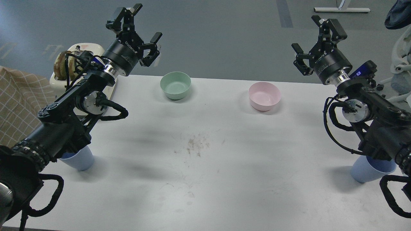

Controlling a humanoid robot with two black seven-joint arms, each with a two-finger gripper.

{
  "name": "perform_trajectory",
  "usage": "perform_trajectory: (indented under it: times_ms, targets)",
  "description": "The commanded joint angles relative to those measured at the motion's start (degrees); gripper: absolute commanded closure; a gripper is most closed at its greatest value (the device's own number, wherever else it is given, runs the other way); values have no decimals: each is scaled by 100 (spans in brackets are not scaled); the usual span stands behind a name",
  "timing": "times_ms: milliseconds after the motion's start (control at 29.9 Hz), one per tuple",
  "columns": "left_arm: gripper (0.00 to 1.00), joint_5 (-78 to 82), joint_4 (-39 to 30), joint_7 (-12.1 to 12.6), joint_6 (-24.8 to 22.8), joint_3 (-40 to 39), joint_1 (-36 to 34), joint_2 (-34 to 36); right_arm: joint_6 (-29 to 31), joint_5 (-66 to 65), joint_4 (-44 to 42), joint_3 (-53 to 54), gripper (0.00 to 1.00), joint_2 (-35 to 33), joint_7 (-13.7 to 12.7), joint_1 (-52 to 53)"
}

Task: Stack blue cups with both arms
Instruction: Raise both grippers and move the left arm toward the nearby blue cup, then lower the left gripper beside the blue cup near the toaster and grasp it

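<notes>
One blue cup (78, 159) stands upright near the table's left front edge, half hidden under my left arm. The other blue cup (369, 169) stands at the right front, partly hidden under my right arm. My left gripper (138, 25) is open and empty, raised high, seen above the table's back edge, left of centre. My right gripper (316, 35) is open and empty, raised high, seen above the back edge, right of centre. Both grippers are far from the cups.
A mint-green bowl (175, 85) and a pink bowl (264, 96) sit at the back of the white table (205, 179). A cream toaster (82, 51) with bread stands at the back left. A checked cloth (16, 102) lies at the left.
</notes>
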Motion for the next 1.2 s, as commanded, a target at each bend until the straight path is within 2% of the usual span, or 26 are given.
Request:
perform_trajectory:
  times_ms: [0,568,736,936,1037,1170]
  targets:
    - [2,0,-2,9,2,-14,1,15,0,-6,19,-2,0,-23,0,0]
    - [2,131,-81,9,37,30,-34,103,0,-24,28,-11,0,-40,0,-9]
    - [2,1017,-203,-9,46,92,-148,480,0,-24,98,-195,0,-145,0,-9]
    - [2,1923,-1231,0,46,92,-105,1376,0,-24,116,-204,0,-207,0,-9]
    - [2,2844,-2161,9,37,92,-52,2306,0,-24,177,-213,0,-304,0,-18]
    - [2,3487,-2829,0,28,100,-34,3062,0,-24,274,-213,0,-383,0,-70]
